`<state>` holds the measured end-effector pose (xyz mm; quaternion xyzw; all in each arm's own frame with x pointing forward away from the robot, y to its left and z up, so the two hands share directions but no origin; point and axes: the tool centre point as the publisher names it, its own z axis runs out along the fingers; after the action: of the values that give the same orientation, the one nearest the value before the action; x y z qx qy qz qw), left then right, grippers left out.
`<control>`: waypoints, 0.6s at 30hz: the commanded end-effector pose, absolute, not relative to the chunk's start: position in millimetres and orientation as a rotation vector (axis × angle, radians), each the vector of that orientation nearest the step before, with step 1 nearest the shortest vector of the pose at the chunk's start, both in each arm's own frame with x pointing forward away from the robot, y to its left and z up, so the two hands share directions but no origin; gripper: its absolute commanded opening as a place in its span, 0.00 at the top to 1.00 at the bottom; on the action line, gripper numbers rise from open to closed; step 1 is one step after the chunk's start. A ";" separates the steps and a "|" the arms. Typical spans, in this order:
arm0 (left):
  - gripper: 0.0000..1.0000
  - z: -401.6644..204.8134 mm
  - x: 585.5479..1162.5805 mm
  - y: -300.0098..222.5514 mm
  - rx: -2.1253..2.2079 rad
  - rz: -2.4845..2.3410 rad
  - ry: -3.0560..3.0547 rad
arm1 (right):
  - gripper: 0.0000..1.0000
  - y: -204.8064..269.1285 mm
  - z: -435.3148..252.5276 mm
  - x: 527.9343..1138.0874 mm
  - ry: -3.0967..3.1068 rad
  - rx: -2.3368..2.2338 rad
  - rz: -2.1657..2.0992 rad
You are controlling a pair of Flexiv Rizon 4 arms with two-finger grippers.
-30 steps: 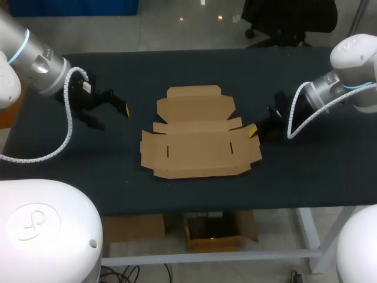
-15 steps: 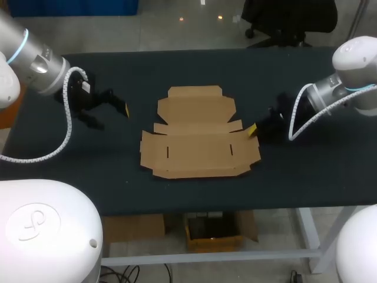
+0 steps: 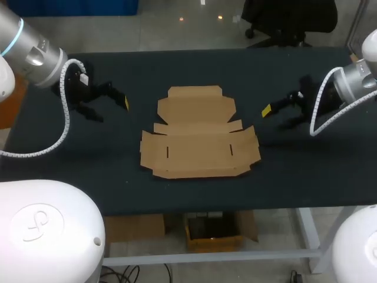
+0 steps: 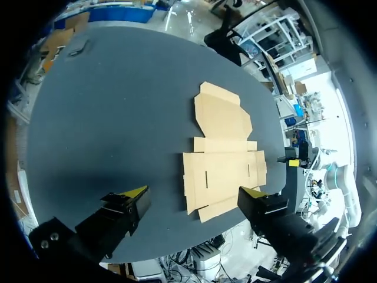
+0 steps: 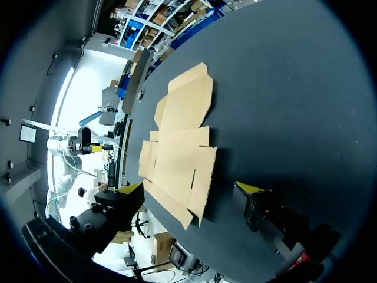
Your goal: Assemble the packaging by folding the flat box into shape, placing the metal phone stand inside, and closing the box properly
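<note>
Flat box (image 3: 199, 141) unfolded | left claw (image 3: 112, 110) spread, empty, well apart | right claw (image 3: 274, 117) spread, empty, nearer

Flat box (image 3: 197, 132) alone lies between left claw (image 3: 113, 111) and right claw (image 3: 274, 117) — well apart.

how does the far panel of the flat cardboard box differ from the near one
On the flat brown cardboard box, the far panel is narrower than the near panel. The far panel is plain, while the near panel has two slits. The near panel has end flaps on both sides; the far panel ends in a narrower tab. Both lie unfolded on the dark table.
</note>
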<state>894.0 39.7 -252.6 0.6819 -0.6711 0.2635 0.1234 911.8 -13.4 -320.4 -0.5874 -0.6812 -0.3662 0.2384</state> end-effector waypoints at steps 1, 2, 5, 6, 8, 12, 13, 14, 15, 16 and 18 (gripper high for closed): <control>0.00 -245.7 893.1 41.2 1.995 0.758 -1.961 | 0.00 -22.5 -294.2 895.1 -1.887 -1.656 -1.123; 0.00 -245.4 893.1 41.9 2.001 0.758 -1.955 | 0.00 -23.1 -291.5 895.3 -1.904 -1.657 -1.126; 0.59 -245.0 891.9 44.1 2.025 0.752 -1.951 | 0.00 -24.8 -282.9 897.7 -1.920 -1.652 -1.139; 0.80 -244.4 890.9 45.2 2.028 0.753 -1.951 | 0.00 -26.0 -279.5 899.5 -1.924 -1.649 -1.139; 1.00 -242.6 887.9 47.1 2.051 0.761 -1.948 | 0.00 -28.6 -271.9 904.4 -1.911 -1.661 -1.130; 1.00 -240.0 884.8 53.3 2.091 0.755 -1.943 | 0.00 -29.8 -255.8 913.6 -1.888 -1.704 -1.055; 1.00 -239.2 883.1 54.6 2.092 0.755 -1.942 | 0.13 -29.0 -252.5 915.2 -1.897 -1.708 -1.037; 1.00 -238.6 881.6 55.9 2.094 0.755 -1.941 | 0.41 -28.7 -250.0 917.0 -1.886 -1.720 -1.014; 1.00 -238.1 881.0 56.7 2.098 0.755 -1.940 | 0.55 -28.6 -248.0 919.3 -1.873 -1.722 -0.997; 1.00 -237.5 880.8 57.5 2.104 0.756 -1.939 | 0.80 -28.6 -246.7 920.9 -1.869 -1.721 -0.989; 1.00 -236.6 880.7 58.5 2.108 0.757 -1.940 | 1.00 -29.2 -246.5 925.2 -1.836 -1.709 -0.957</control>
<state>886.9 57.3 -240.6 0.7068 -0.6535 0.2540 0.0939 914.9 -28.0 -249.5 -0.6252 -0.6590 -0.3693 0.1963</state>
